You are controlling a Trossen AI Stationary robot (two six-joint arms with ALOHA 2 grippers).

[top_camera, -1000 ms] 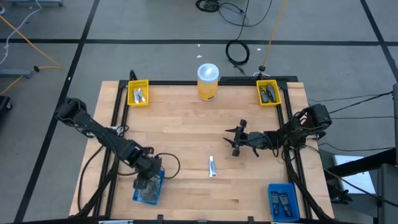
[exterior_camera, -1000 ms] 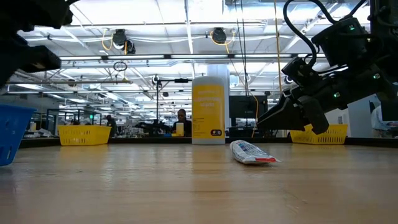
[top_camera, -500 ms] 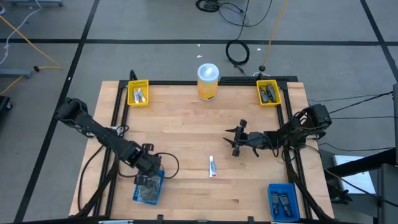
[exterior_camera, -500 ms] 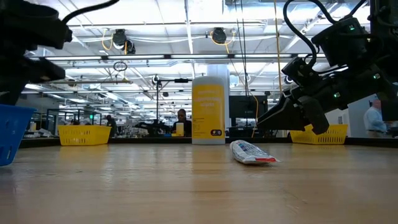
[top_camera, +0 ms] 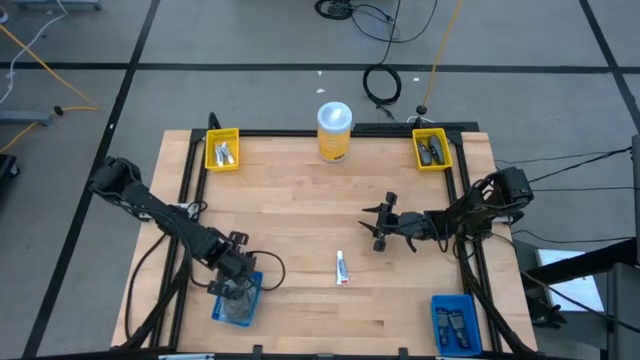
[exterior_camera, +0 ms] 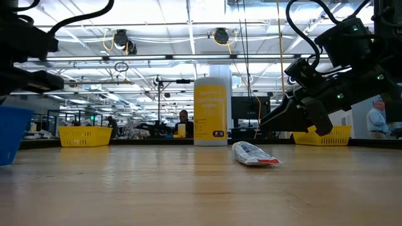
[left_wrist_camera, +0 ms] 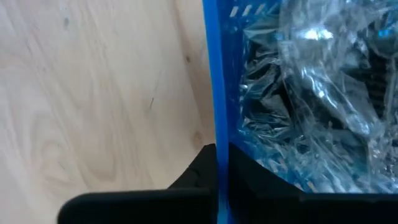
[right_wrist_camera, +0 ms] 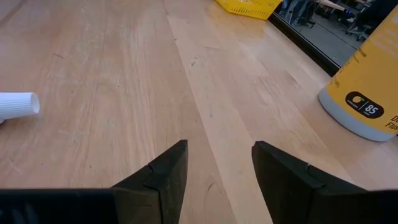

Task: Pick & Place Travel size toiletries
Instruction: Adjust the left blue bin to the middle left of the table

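A blue bin (top_camera: 237,303) at the table's near left holds dark round discs in clear wrappers (left_wrist_camera: 311,93). My left gripper (top_camera: 236,282) is shut on its rim; the gripper also shows in the left wrist view (left_wrist_camera: 217,158). The bin's side shows in the low view (exterior_camera: 12,135). A small white tube with a red end (top_camera: 341,268) lies flat on the table's middle, also in the low view (exterior_camera: 254,154). My right gripper (top_camera: 380,226) is open and empty above the table, right of the tube. Its own view (right_wrist_camera: 217,168) shows the tube's white end (right_wrist_camera: 17,104). My left gripper pinches the blue bin's side wall (left_wrist_camera: 216,124) at its top edge. One finger is inside the bin, among the wrappers, and one is outside. The fingers come from above, pointing down. Whether the bin's bottom is on the table, I cannot tell.
A big yellow canister with a white lid (top_camera: 334,130) stands at the far middle. Yellow bins sit at the far left (top_camera: 221,150) and far right (top_camera: 432,150) corners. A second blue bin (top_camera: 455,322) sits at the near right corner. Bare wood lies between them.
My left gripper has shifted a little toward the table's left edge, now shut on the blue bin's wall, and the bin has gone slightly that way with it.
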